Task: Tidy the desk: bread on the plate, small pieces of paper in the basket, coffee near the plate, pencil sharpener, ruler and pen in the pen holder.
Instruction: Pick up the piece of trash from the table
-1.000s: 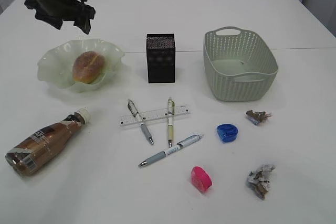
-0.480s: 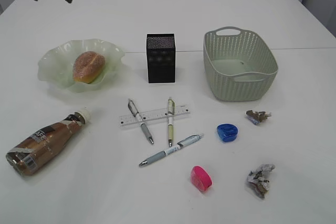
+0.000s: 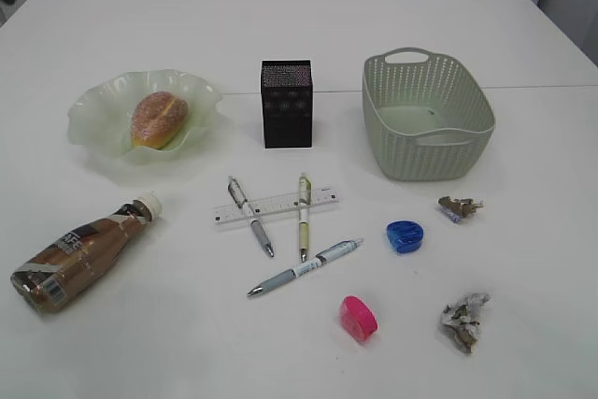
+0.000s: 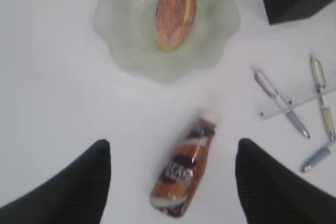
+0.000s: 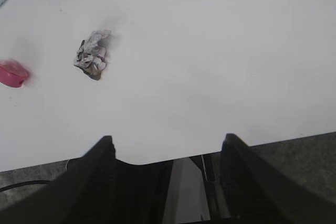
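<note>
Currently bread (image 3: 156,120) lies on plate (image 3: 93,119), long axis tilted toward holder (image 3: 286,104). Coffee (image 3: 82,252) lies flat below plate, cap toward it. Both claws, left (image 4: 173,182) and right (image 5: 165,163), apart, empty.

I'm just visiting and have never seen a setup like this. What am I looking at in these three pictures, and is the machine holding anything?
It is a robot with two arms. One picture looks down at a slant over the desk; the other two come from cameras on each wrist. The dark shapes at the bottom of those are the fingers of the left hand and the right hand; both are open and hold nothing. On the desk: the bread on the plate, the coffee lying on its side, the pen holder, the basket, three pens and the ruler, two pencil sharpeners and two paper scraps.
</note>
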Tool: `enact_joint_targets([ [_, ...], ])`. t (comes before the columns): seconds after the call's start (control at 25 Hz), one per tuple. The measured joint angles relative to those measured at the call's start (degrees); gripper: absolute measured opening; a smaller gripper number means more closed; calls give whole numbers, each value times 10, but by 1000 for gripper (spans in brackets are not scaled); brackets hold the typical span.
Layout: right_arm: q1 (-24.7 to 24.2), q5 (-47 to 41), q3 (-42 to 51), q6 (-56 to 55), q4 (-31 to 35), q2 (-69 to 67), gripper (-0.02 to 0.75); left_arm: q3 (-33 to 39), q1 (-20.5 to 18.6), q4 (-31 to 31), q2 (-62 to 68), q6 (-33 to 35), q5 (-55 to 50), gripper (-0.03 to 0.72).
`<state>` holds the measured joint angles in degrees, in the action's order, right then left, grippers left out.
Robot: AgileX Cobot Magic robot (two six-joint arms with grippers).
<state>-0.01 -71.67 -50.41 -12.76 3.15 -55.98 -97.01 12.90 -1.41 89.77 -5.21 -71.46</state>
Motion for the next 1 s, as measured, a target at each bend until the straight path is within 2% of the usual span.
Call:
enact_joint_targets([
  [0.08, 0, 0, 0, 0, 1, 0, 489, 81, 0, 0, -83, -9, -1, 531],
  [0.24, 0, 0, -1, 0, 2, 0, 489, 196, 0, 0, -273, -35, -4, 531],
  [0.44, 0, 0, -1, 0, -17, 0, 488, 271, 0, -6, -506, -78, -13, 531],
  [0.6, 0, 0, -1, 2, -22, -2, 488, 302, 0, -14, -628, -111, -14, 531],
  [0.76, 0, 0, -1, 11, -31, -28, 488, 340, 0, -8, -652, -118, -17, 531],
  [1.0, 0, 1, -1, 4, -36, -63, 488, 372, 0, -4, -557, -99, -17, 526],
])
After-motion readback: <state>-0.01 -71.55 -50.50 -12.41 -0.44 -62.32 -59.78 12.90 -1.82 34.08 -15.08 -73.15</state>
